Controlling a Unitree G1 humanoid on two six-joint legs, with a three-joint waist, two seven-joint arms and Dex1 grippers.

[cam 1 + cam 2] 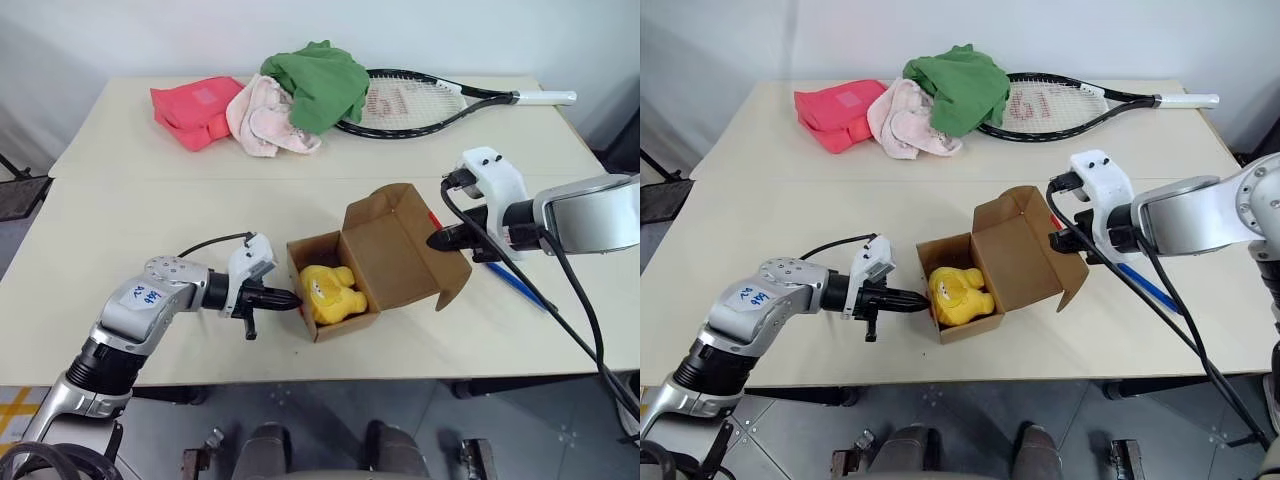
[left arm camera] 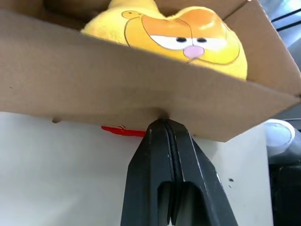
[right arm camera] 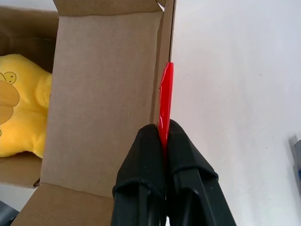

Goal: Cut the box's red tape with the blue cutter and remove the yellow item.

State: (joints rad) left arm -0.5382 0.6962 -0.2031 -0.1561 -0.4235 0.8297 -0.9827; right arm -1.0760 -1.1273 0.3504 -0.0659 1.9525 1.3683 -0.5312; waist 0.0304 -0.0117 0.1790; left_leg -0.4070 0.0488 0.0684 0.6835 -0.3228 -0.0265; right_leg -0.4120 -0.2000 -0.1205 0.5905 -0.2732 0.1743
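Observation:
The brown box [image 1: 395,250] stands open in the middle of the table, its lid flap raised to the right. My right gripper [image 3: 161,129] is shut on that flap's edge, right at a strip of red tape [image 3: 165,94]. Inside the box lies the yellow item [image 1: 330,292], a soft toy with a cartoon face [image 2: 188,40]. My left gripper [image 1: 295,298] is shut with nothing in it, its tips against the box's left outer wall; another scrap of red tape [image 2: 121,131] sticks there. The blue cutter [image 1: 515,285] lies on the table to the right of the box, under my right arm.
At the table's far side lie a pink-red pouch [image 1: 195,108], a pale pink cloth [image 1: 268,120], a green cloth [image 1: 320,82] and a tennis racket [image 1: 430,100]. A black cable [image 1: 540,290] hangs from my right wrist across the table's right front.

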